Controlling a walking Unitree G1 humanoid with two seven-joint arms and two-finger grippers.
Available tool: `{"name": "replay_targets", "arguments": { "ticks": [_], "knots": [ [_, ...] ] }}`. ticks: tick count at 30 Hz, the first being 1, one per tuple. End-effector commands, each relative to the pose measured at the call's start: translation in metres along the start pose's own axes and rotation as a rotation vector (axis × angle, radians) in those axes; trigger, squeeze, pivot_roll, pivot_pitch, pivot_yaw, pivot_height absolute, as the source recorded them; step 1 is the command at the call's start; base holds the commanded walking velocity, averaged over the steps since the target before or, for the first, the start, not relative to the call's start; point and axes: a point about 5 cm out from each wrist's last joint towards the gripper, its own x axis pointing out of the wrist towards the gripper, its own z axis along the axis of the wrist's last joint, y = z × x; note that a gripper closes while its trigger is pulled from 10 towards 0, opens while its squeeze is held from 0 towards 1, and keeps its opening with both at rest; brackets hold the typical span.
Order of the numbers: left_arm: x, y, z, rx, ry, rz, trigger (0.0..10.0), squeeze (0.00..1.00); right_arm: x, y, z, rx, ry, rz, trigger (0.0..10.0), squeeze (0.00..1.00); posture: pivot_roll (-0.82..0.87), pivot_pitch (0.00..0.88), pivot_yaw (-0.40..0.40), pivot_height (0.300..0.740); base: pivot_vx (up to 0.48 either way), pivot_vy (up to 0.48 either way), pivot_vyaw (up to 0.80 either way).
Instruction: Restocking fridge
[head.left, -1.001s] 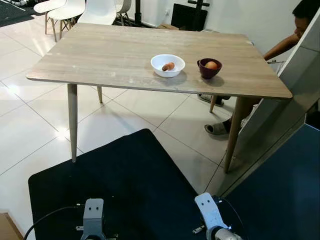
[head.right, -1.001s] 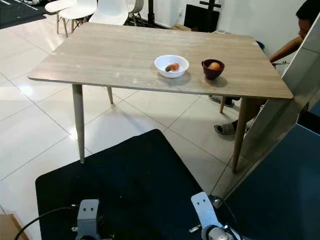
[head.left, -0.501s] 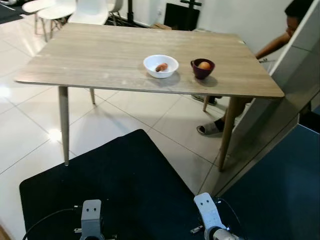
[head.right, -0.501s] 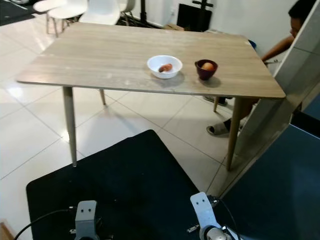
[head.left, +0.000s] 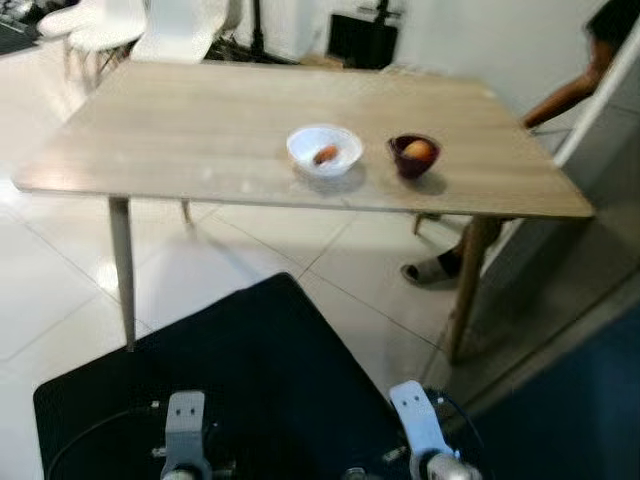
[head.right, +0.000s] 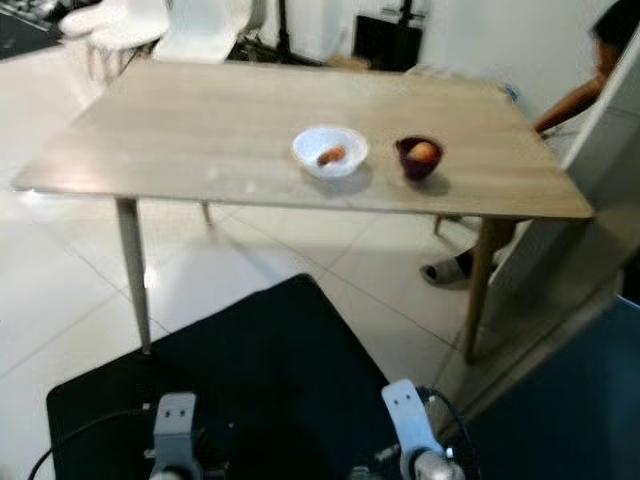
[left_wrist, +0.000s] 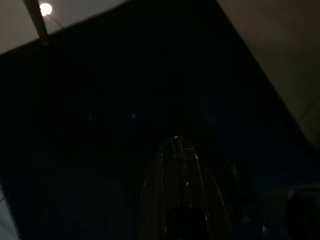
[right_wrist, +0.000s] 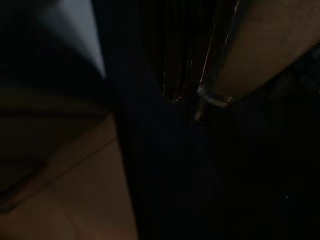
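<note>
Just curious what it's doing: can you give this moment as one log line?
phase: approaching table | white bowl, dark bowl each hold food | arms idle | person behind table

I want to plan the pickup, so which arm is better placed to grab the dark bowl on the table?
Probably right: the dark bowl sits right of the white bowl, on the right arm's side.
</note>
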Motion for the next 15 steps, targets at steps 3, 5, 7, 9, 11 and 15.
{"name": "replay_targets", "arguments": {
  "ticks": [3, 5, 7, 9, 11, 15],
  "knots": [
    [-0.0041, 0.0019, -0.0095, -0.005, 0.035, 0.007, 10.0, 0.00, -0.0013, 0.0055, -0.0073, 0.017, 0.024, 0.012, 10.0, 0.00, -0.05, 0.095, -0.045, 0.740, 0.274, 0.000, 0.00],
    [-0.0041, 0.0023, -0.0097, -0.005, 0.037, 0.008, 10.0, 0.00, -0.0013, 0.0061, -0.0075, 0.024, 0.024, 0.018, 10.0, 0.00, -0.05, 0.095, -0.045, 0.740, 0.270, 0.000, 0.00],
    [-0.0042, 0.0031, -0.0100, -0.004, 0.040, 0.008, 10.0, 0.00, -0.0013, 0.0066, -0.0079, 0.043, 0.027, 0.021, 10.0, 0.00, -0.05, 0.095, -0.045, 0.740, 0.266, 0.000, -0.40],
    [-0.0042, 0.0034, -0.0100, -0.003, 0.041, 0.007, 10.0, 0.00, -0.0012, 0.0067, -0.0081, 0.045, 0.029, 0.022, 10.0, 0.00, -0.05, 0.094, -0.044, 0.740, 0.266, 0.000, -0.80],
    [-0.0041, 0.0040, -0.0103, -0.002, 0.045, 0.008, 10.0, 0.00, -0.0012, 0.0059, -0.0082, 0.044, 0.034, 0.015, 10.0, 0.00, -0.05, 0.094, -0.045, 0.740, 0.261, 0.000, -0.80],
    [-0.0040, 0.0040, -0.0102, -0.003, 0.045, 0.008, 10.0, 0.00, -0.0012, 0.0056, -0.0082, 0.041, 0.034, 0.008, 10.0, 0.00, -0.05, 0.092, -0.044, 0.740, 0.259, 0.000, -0.40]
  ]
}}
